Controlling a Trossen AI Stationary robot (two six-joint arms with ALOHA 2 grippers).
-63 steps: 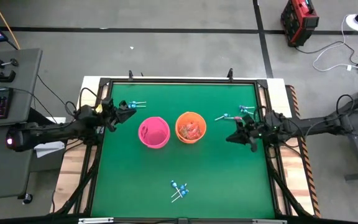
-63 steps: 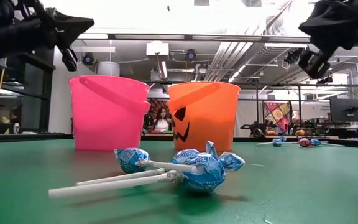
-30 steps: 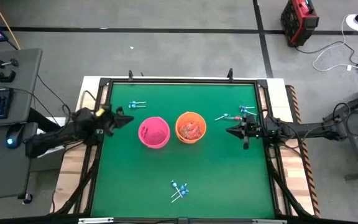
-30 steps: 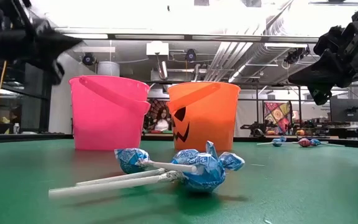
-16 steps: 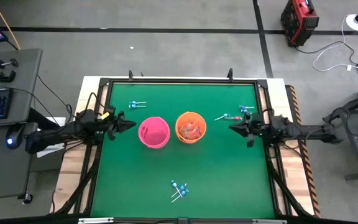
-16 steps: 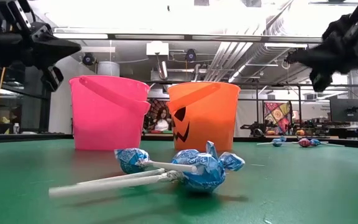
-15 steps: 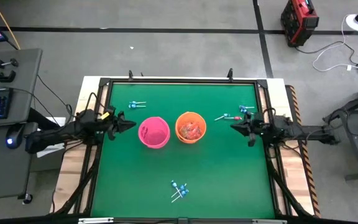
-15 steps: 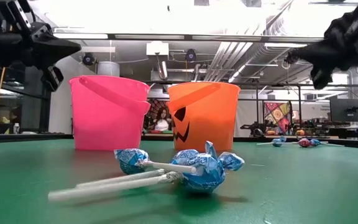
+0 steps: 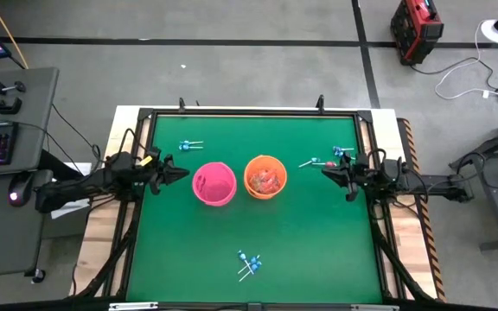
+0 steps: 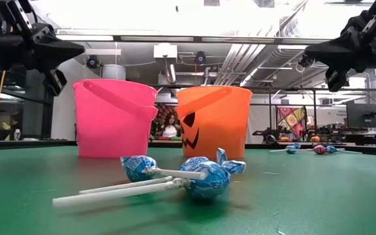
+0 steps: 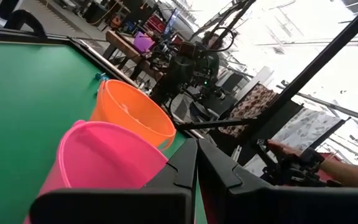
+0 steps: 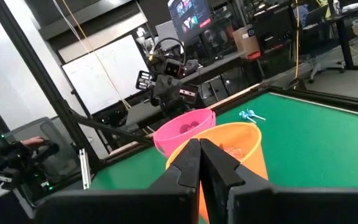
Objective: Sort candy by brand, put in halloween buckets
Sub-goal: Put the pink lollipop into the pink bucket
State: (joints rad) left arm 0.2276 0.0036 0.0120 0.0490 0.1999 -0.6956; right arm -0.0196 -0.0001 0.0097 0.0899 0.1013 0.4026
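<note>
No brand name or writing can be read on any wrapper — they are too small to tell.

Two buckets stand side by side in the middle of the green table (image 9: 318, 250), almost touching. The pink bucket (image 9: 213, 183) is on the left and the orange bucket (image 9: 265, 176) is on the right. In the low view the orange one shows a dark jack-o'-lantern face. Looking down, the orange bucket has red-and-clear candy pieces (image 9: 267, 179) inside it. The pink bucket looks empty.

Blue lollipops lie in three spots on the table. A small bunch (image 9: 249, 263) sits near the front edge; in the low view they lie flat, two blue heads to the right, white sticks running out to the left, and one the other way round. A pair (image 9: 188, 145) lies near the back left, beside the left arm, sticks pointing to the right. More lollipops (image 9: 340, 153) lie at the back right, with a small red piece (image 9: 329, 162) near them.

The left gripper (image 9: 180, 172) hangs over the table's left side, pointing at the pink bucket, with its fingers pressed together and nothing in them. The right gripper (image 9: 327, 172) hangs over the right side — pointing at the orange bucket — fingers also together and empty.
</note>
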